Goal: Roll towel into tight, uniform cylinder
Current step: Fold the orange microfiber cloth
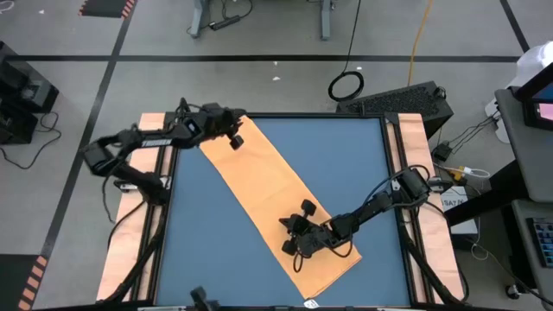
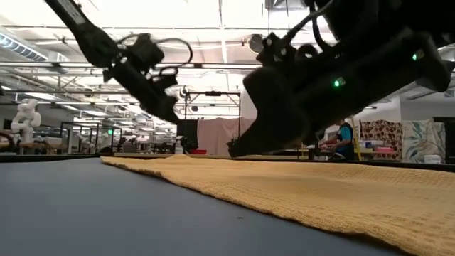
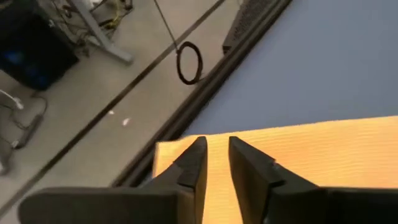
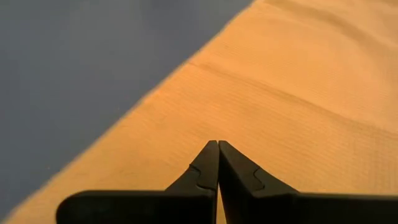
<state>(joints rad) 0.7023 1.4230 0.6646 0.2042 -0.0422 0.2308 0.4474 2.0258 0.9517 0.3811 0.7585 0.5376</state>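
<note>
Left gripper [image 1: 232,130] sits over the towel's far left end, fingers narrowly apart with a slim gap, nothing visibly pinched. Towel [image 1: 259,186] lies flat, unrolled, a long strip running diagonally across the blue table [image 1: 207,250] from far left to near right. Right gripper [image 1: 298,235] is fully closed, empty, tips slanted leftward over the near-right end. Each arm is nearest its own end; rolling should probably run along the diagonal.

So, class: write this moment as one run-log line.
towel: flat, unrolled | left gripper: slightly open over far end | right gripper: shut, over near end | table
</note>
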